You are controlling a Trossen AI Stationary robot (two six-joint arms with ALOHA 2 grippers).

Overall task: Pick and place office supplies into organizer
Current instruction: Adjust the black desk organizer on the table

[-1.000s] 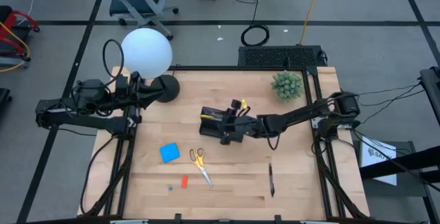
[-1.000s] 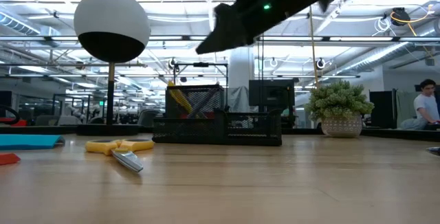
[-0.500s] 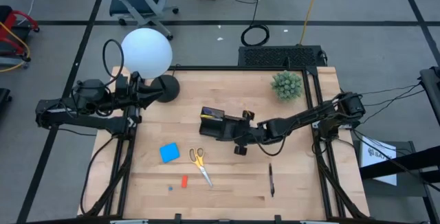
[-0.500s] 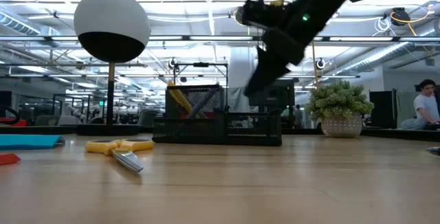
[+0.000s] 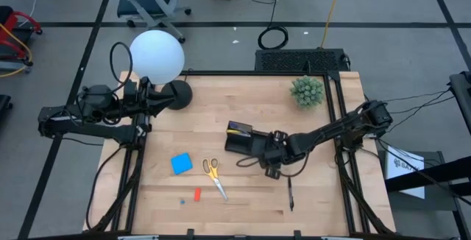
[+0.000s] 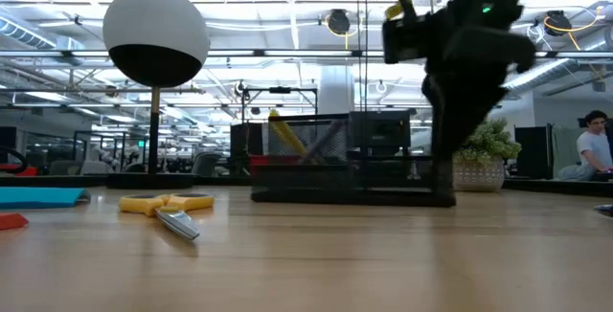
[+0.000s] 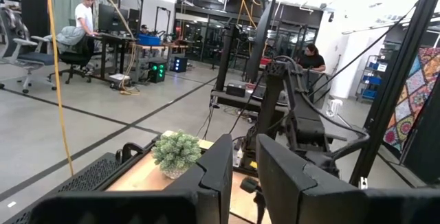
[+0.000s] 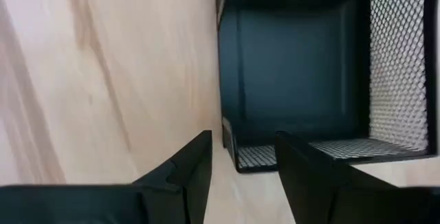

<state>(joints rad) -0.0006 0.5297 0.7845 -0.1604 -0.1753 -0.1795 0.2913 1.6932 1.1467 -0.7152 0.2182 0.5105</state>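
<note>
- High view: the black organizer (image 5: 240,137) sits near the middle of the wooden table (image 5: 324,196). The right gripper (image 5: 271,160) is right beside it, on the side toward the front edge and the right.
- Right wrist view: the right gripper's two dark fingers (image 8: 192,165) stand apart with a gap between them. One wall of the organizer (image 8: 292,80) is near that gap, but I cannot tell if the fingers are pinching it.
- Low view: the organizer (image 6: 345,164) stands on the table with a yellow pen (image 6: 287,135) leaning inside it. The right arm comes down in front of its right end.
- High view: the yellow-handled scissors (image 5: 213,174) lie flat on the table. The blue square pad (image 5: 181,163) is just to their left. The small red piece (image 5: 197,193) lies nearer the front edge. A black pen (image 5: 290,193) lies well apart, on the right.
- The left gripper (image 5: 151,101) waits at the left edge, by the round lamp (image 5: 157,56). In the left wrist view its fingers (image 7: 220,172) have only a thin gap and hold nothing.
- A green plant (image 5: 307,91) stands at the back right corner.
</note>
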